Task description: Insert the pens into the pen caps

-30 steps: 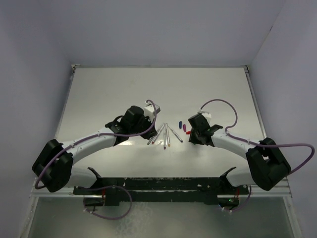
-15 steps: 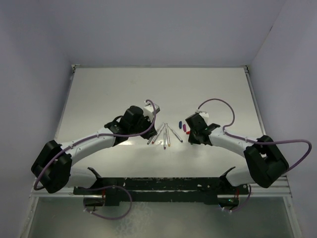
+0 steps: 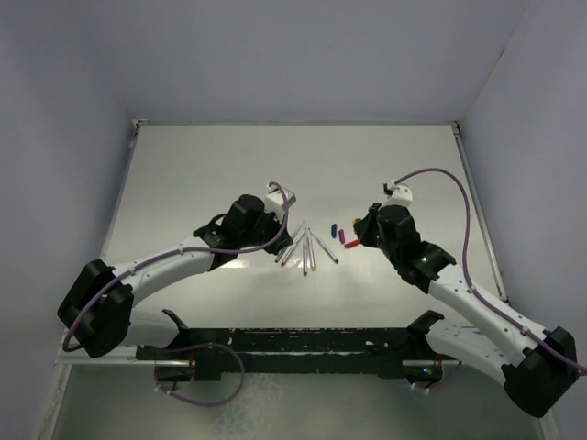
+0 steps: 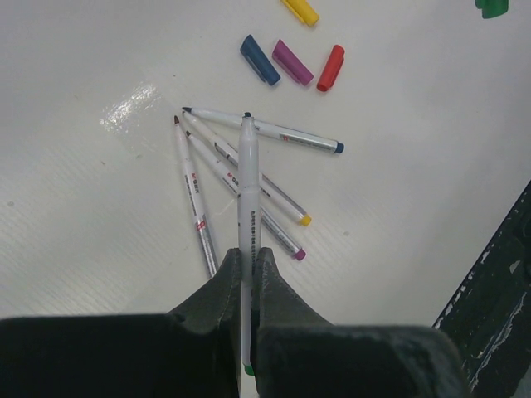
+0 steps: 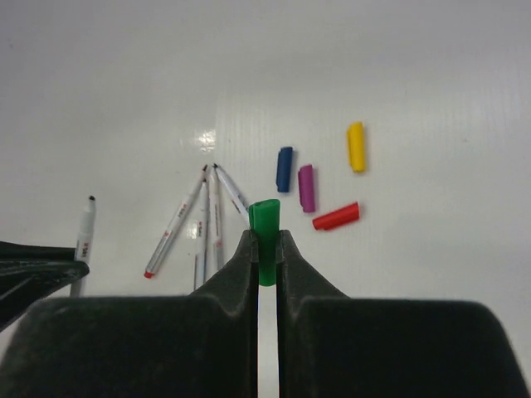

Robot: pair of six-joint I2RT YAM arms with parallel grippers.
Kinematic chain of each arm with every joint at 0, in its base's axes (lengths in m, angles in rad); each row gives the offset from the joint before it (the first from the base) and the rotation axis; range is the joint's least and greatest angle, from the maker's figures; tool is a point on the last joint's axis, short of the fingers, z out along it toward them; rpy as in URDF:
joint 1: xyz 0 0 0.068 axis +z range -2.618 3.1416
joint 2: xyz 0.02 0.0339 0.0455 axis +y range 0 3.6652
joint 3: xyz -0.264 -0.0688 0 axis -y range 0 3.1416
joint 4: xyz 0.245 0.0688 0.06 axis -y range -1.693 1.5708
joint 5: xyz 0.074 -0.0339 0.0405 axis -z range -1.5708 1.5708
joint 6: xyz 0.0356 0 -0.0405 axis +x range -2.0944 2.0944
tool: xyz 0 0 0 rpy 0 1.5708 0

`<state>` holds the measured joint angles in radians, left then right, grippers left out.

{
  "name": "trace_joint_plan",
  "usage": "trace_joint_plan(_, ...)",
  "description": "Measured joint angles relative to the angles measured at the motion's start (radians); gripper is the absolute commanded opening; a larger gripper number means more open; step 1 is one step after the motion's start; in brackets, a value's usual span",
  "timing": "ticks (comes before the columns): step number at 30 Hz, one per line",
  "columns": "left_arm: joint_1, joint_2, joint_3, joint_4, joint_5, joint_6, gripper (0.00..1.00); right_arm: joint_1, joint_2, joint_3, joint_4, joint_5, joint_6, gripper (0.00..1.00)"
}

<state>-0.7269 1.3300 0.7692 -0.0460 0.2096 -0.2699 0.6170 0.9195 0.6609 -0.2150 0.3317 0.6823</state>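
Note:
My left gripper is shut on a silvery-white pen, which points forward with its dark tip out and its green end between the fingers. Several more pens lie fanned on the table below it, also in the top view. My right gripper is shut on the green cap and holds it above the table. The blue, purple, yellow and red caps lie loose beyond it. In the top view the left gripper and right gripper flank the pens.
The white table has a raised rim at the back and sides. The dark front rail shows at the lower right of the left wrist view. The held pen and a left finger show at the left of the right wrist view.
The right arm has swung its elbow out to the right and its wrist has shifted slightly back and right. The left arm has hardly moved.

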Motion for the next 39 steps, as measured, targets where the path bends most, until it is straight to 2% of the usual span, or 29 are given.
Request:
trace_joint_plan(5,0.000,-0.001,-0.014,0.075,0.023,-0.008,0.00,0.000,0.045,0.000,0.187,-0.013,-0.075,0.00)
trace_joint_plan(12,0.000,-0.001,-0.015,0.214,0.087,-0.062,0.00,0.000,0.150,-0.021,0.540,-0.072,-0.163,0.00)
trace_joint_plan(20,0.000,-0.001,-0.015,0.338,0.137,-0.141,0.00,0.000,0.204,-0.080,0.853,-0.146,-0.167,0.00)
trace_joint_plan(29,0.000,-0.001,-0.016,0.401,0.142,-0.183,0.00,0.000,0.206,-0.141,1.013,-0.203,-0.085,0.00)
trace_joint_plan(39,0.000,-0.001,-0.023,0.418,0.143,-0.192,0.00,0.000,0.204,-0.163,1.086,-0.220,-0.032,0.00)
